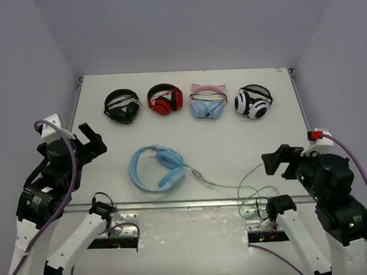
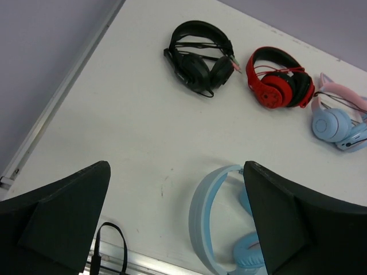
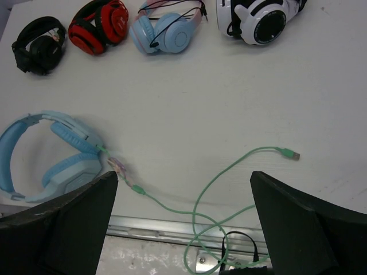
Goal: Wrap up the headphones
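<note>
White table (image 1: 232, 135). My left gripper (image 1: 92, 140) hangs spread wide, empty; headphones (image 1: 155, 169) lie flat mid-table, cable (image 1: 217, 184) trailing right and looping over the near rail (image 1: 192, 204); right gripper (image 1: 276, 161) splayed, empty. Risk: pulling could snag that loop on the rail and drag the headphones.

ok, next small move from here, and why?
Probably bring the right hand down over the plug: the cable trails loose from the headphones toward that arm, looping past the table edge. It and the left hand are open, empty.
</note>
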